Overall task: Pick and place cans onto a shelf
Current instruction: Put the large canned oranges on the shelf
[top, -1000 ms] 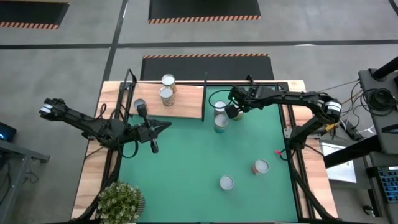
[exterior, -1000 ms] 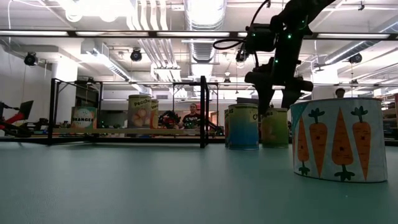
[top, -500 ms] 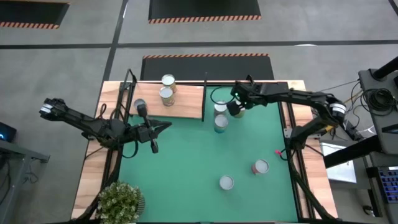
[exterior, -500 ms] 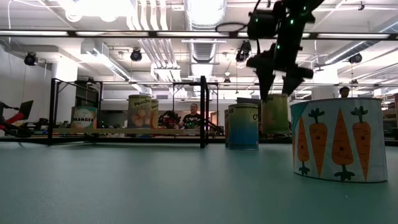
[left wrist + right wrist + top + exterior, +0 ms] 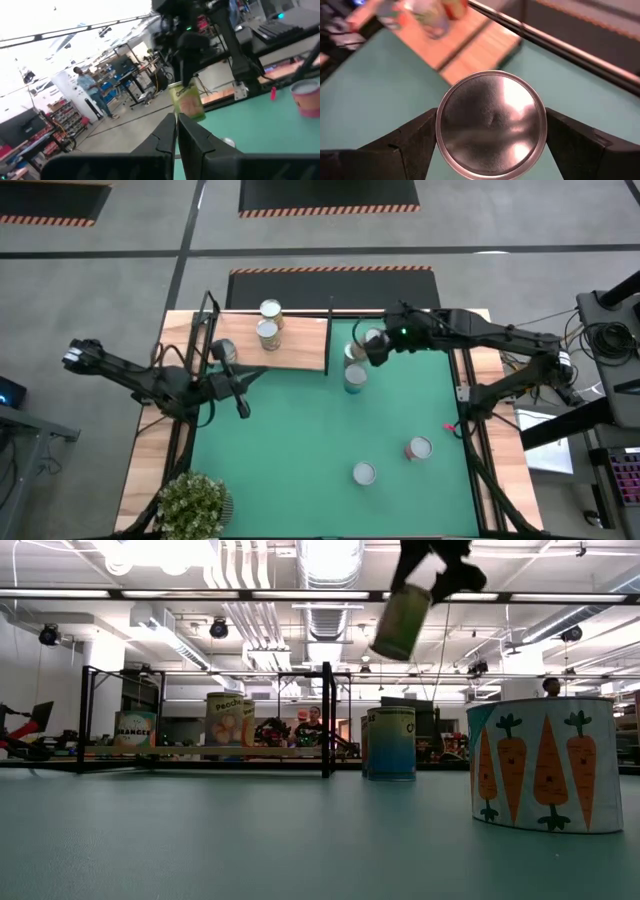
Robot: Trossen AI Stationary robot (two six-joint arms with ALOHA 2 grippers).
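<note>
My right gripper is high over the green mat's far part, shut on a green-sided can, whose silvery round top fills the right wrist view. The light-wood shelf lies at the far left with three cans standing on it. Four more cans stand upright on the mat. My left gripper hangs shut and empty over the mat's left part, near the shelf's front edge. My right gripper pinches the can between its two fingers, one finger on each side of the wall just below the top rim. The fingers slant down from the table's right side. The can hangs tilted below them, lifted clear of the mat.
A teal can and a carrot-labelled can stand near on the mat. A black frame post rises at the shelf's right end. A potted plant sits at the near left corner. People show in the room behind.
My right gripper has gone up with the green can, which stood on the mat a second ago and now hangs tilted, lifted well clear, a little nearer the shelf.
</note>
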